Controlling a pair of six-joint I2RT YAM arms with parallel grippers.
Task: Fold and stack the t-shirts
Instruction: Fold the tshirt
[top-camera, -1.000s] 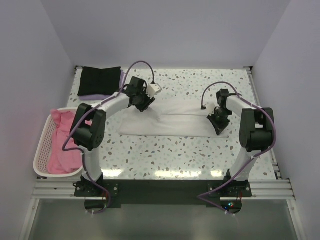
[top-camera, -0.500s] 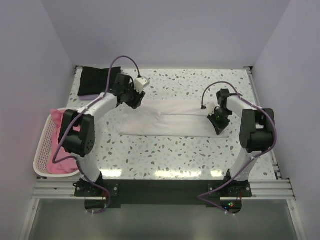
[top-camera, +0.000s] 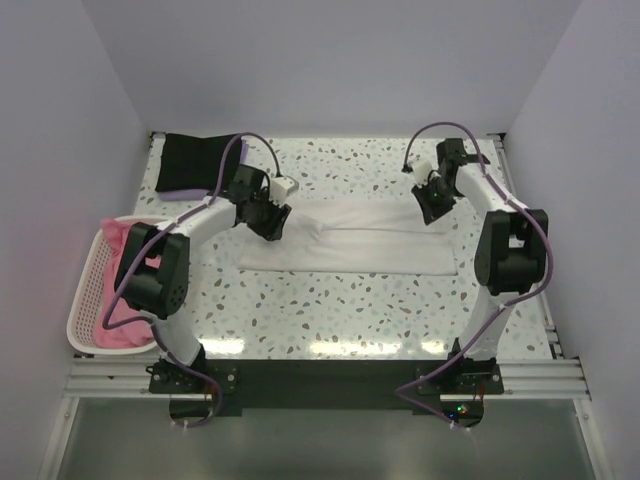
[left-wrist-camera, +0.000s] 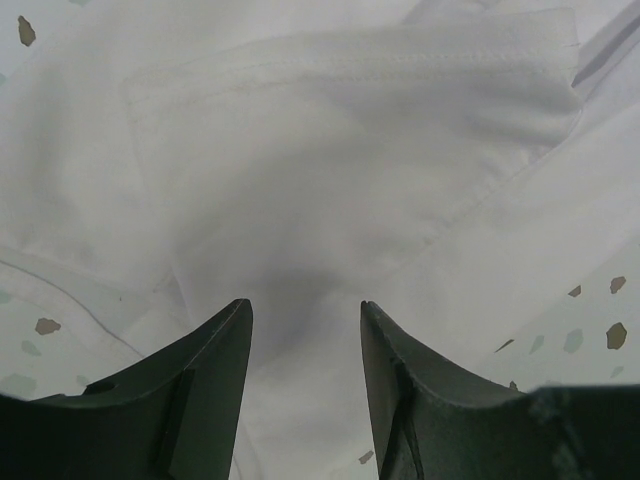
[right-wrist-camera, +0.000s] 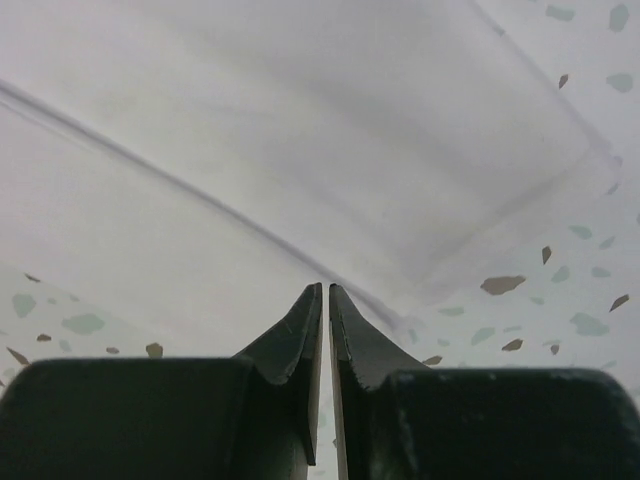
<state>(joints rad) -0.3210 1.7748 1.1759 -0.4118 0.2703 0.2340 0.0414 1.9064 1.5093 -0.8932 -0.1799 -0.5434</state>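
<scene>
The white shirt (top-camera: 360, 240) lies flat in the middle of the surface (top-camera: 330, 305), folded into a long band that runs left to right. We see our left tool (left-wrist-camera: 305, 304) low over the band's left end, its fingers spread apart with wrinkled white cloth and a stitched hem showing between and beyond them. Our right tool (right-wrist-camera: 326, 287) is at the band's far right corner. It is closed, its fingers nearly touching, with the tips at a folded edge of the cloth where the speckled surface begins. A black shirt (top-camera: 197, 158) sits folded in the far left corner, on top of a lavender shirt (top-camera: 176, 190) whose edge shows beneath it. Pink shirts (top-camera: 125, 300) are heaped in a basket (top-camera: 84, 290) at the left edge.
</scene>
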